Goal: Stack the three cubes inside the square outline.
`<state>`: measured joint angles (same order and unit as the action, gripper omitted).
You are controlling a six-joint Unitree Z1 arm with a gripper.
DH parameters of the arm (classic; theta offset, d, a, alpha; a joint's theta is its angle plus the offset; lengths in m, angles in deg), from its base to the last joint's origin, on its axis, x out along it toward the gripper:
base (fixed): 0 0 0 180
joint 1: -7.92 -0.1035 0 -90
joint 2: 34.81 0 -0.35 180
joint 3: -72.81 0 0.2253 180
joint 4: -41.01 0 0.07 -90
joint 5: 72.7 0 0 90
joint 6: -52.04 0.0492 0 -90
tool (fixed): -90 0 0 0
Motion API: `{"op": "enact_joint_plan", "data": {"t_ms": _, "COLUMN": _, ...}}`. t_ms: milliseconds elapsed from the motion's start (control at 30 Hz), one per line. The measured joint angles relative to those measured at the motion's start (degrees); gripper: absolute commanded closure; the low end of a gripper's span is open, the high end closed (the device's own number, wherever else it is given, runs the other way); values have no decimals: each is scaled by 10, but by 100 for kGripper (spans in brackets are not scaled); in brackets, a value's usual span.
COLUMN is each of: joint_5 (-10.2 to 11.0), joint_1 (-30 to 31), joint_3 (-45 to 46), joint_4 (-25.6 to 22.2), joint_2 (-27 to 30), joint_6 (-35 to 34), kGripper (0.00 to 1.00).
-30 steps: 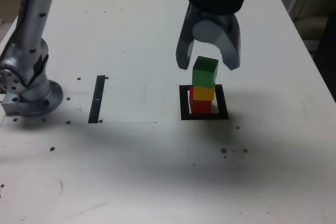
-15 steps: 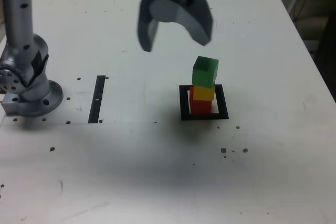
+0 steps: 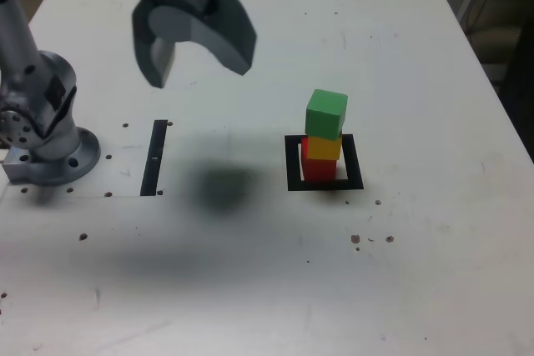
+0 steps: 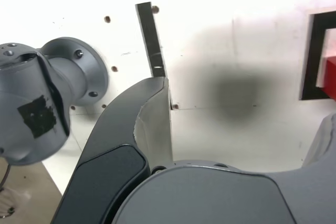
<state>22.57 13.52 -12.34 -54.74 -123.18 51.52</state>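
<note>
Pincer (image 3: 198, 60) hangs with jaws spread wide and nothing between them, high over the table (image 3: 400, 273) toward the exterior view's left, well apart from the stack.

We see all three cubes in one column: red cube (image 3: 318, 166) at the bottom, yellow cube (image 3: 324, 147) on it, green cube (image 3: 326, 114) on top. Green sits slightly twisted and shifted toward the exterior view's right against the two below, but it rests fully on the yellow. Red stands inside the square outline (image 3: 291, 164), on its white centre, with the black border visible round it on all sides.

In the wrist view we only get an edge of the outline (image 4: 311, 56) and a sliver of red (image 4: 331, 80); yellow and green are out of that picture. One dark finger (image 4: 149, 119) crosses the middle of that view, the other shows at the picture's edge.

Between pincer and stack, a blurry dark shadow (image 3: 221, 185) lies on the table. Narrow black strip (image 3: 154, 157) sits further toward the exterior view's left, and just beyond it the arm's grey base (image 3: 50, 143). Small dark specks dot the white surface.
</note>
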Motion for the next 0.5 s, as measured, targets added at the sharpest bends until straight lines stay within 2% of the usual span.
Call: {"op": "enact_joint_plan", "data": {"t_ms": 500, "joint_5": -2, "joint_1": -37, "joint_3": 174, "joint_4": 105, "joint_2": 59, "joint_6": 0, "kGripper": 1}}
